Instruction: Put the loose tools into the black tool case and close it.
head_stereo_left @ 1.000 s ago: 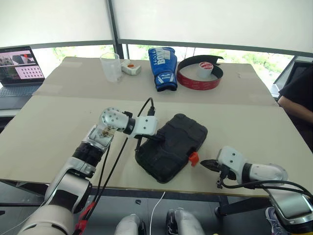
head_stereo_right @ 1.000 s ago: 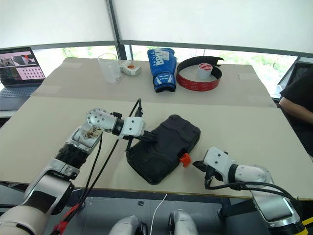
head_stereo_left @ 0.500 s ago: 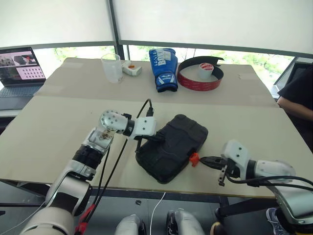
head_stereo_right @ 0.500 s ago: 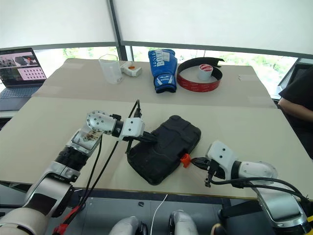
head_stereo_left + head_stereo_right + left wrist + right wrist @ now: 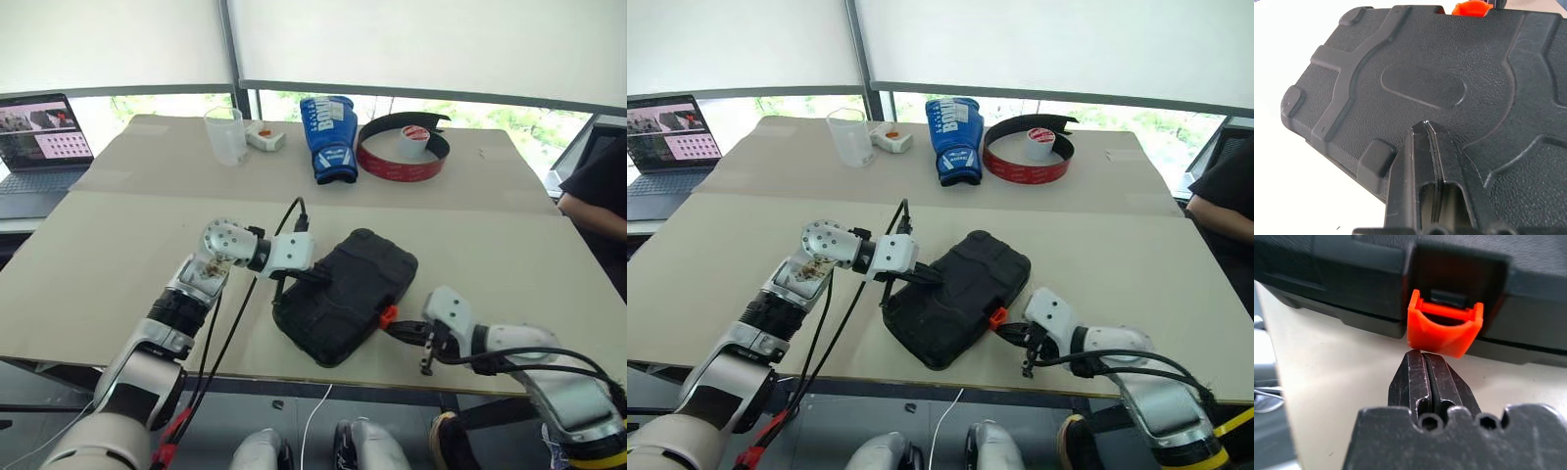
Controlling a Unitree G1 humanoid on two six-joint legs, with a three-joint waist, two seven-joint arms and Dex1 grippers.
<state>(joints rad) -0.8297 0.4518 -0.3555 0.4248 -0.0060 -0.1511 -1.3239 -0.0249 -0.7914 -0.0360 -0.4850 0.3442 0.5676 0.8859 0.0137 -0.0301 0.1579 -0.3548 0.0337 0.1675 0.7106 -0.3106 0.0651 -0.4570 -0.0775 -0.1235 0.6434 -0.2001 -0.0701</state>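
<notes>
— Most of the task looks done: no loose tools are seen on the table [image 5: 118, 235], and the black tool case [image 5: 345, 305] lies shut near its front edge. What is left?

— The orange latch [image 5: 1445, 328], judged not yet snapped down. The right tool [image 5: 1431, 379], shut and empty, is set just under it; the left tool [image 5: 1426, 147], also shut, is pressed on the lid. The case's long axis runs diagonally, latch side towards the right arm.

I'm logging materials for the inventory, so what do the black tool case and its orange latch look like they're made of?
The black tool case looks like moulded plastic with a matte, pebbled finish: fine grain, raised ribs and rounded corner bumps show on the lid. The orange latch looks like smooth, slightly glossy plastic, a single moulded clip with soft edges. Neither shows any metal sheen, though looks alone can't confirm it.
</notes>
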